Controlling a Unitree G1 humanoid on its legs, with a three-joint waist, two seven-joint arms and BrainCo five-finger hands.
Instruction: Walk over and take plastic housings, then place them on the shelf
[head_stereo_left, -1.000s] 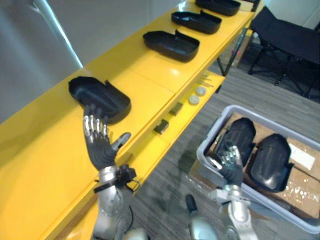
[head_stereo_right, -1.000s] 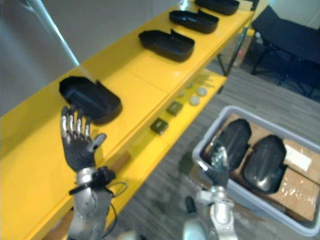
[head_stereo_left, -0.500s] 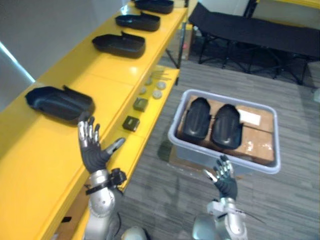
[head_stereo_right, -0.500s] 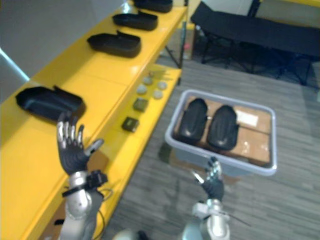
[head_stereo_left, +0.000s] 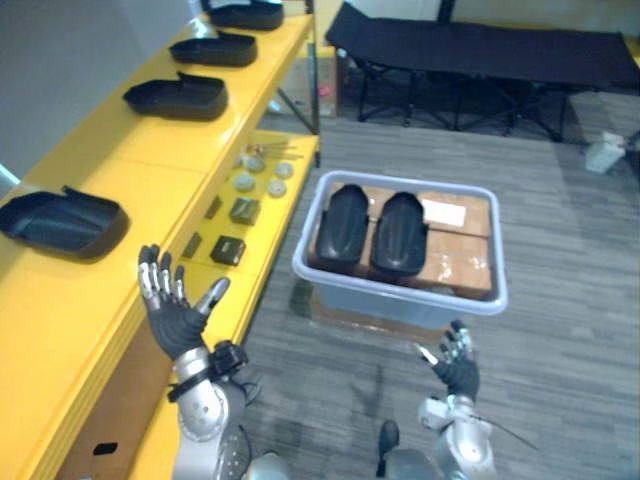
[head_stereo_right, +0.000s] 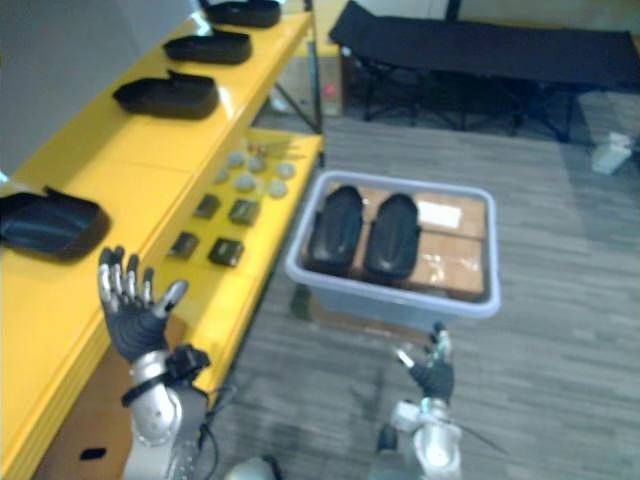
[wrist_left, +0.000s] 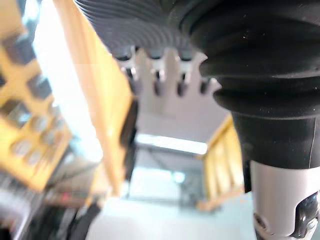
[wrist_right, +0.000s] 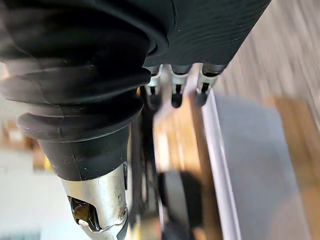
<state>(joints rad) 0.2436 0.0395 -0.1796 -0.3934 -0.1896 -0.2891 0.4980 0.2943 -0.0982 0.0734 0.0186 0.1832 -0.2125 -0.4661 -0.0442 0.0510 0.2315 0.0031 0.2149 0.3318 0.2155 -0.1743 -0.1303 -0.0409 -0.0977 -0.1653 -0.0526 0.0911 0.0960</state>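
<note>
Two black plastic housings (head_stereo_left: 344, 220) (head_stereo_left: 399, 224) lie side by side in a grey bin (head_stereo_left: 400, 302) on the floor ahead. Several more housings sit along the yellow shelf (head_stereo_left: 110, 170): one nearest me (head_stereo_left: 58, 222), another further along (head_stereo_left: 176, 97), one beyond that (head_stereo_left: 212, 48). My left hand (head_stereo_left: 172, 308) is raised over the shelf's front edge, fingers spread and empty. My right hand (head_stereo_left: 456, 362) hovers low in front of the bin, fingers straight, holding nothing. Both hands are well apart from every housing.
Small dark blocks (head_stereo_left: 228, 249) and round grey discs (head_stereo_left: 245, 182) lie on the shelf's lower ledge. A white label (head_stereo_left: 443, 212) and cardboard sit inside the bin. A black folding cot (head_stereo_left: 470, 45) stands at the back. A pale object (head_stereo_left: 604, 153) is on the floor at far right.
The camera has swung right and back: the shelf slid toward the left edge, and the bin now sits centred and farther off. Both hands stay open and empty.
</note>
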